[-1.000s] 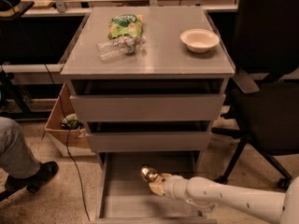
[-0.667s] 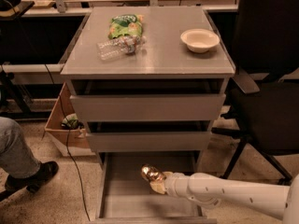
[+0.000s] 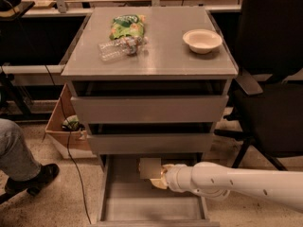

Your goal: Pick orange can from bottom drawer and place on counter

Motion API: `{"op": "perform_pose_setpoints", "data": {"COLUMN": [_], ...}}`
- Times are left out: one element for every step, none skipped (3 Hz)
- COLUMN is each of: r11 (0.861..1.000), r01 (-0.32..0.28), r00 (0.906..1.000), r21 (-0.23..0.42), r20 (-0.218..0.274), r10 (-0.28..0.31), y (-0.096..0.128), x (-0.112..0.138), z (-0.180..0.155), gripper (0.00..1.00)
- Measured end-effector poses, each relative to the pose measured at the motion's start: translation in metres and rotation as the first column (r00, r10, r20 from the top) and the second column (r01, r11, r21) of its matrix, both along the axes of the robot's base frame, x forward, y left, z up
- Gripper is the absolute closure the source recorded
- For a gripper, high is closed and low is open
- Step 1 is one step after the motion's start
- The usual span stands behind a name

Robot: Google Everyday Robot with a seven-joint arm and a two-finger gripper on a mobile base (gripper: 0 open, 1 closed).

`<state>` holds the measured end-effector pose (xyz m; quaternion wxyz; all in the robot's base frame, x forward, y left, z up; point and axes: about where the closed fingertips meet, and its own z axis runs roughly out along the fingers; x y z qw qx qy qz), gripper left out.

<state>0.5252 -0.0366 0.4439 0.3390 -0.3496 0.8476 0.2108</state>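
The bottom drawer (image 3: 142, 207) is pulled open at the foot of the grey cabinet. My gripper (image 3: 152, 173) reaches into it from the right on a white arm (image 3: 236, 183), near the back of the tray. Only an orange-gold sliver of the orange can (image 3: 159, 183) shows at the gripper's tip; the rest is hidden behind a plain grey square. The counter (image 3: 161, 56) is the cabinet's flat grey top, above the two shallower drawers, both pulled out a little.
On the counter lie a clear plastic bottle (image 3: 120, 48), a green snack bag (image 3: 127, 26) and a white bowl (image 3: 202, 40). A black chair (image 3: 274, 79) stands to the right. A cardboard box (image 3: 64, 131) and a person's leg (image 3: 19, 155) are on the left.
The can showed as a shiny whole before and is now mostly covered. The arm sits higher.
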Motion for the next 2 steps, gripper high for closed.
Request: {"op": "perform_pose_setpoints", "data": {"r11": [0.999, 0.998], "r01": [-0.007, -0.011], "r00": [0.9986, 0.9903], "r21": [-0.033, -0.061], "r20": [0.052, 0.138], "r10": [0.009, 0.019], "y": [0.000, -0.001], "x": [0.003, 0.007], "z": [0.049, 0.132], "gripper": [1.00, 1.00]}}
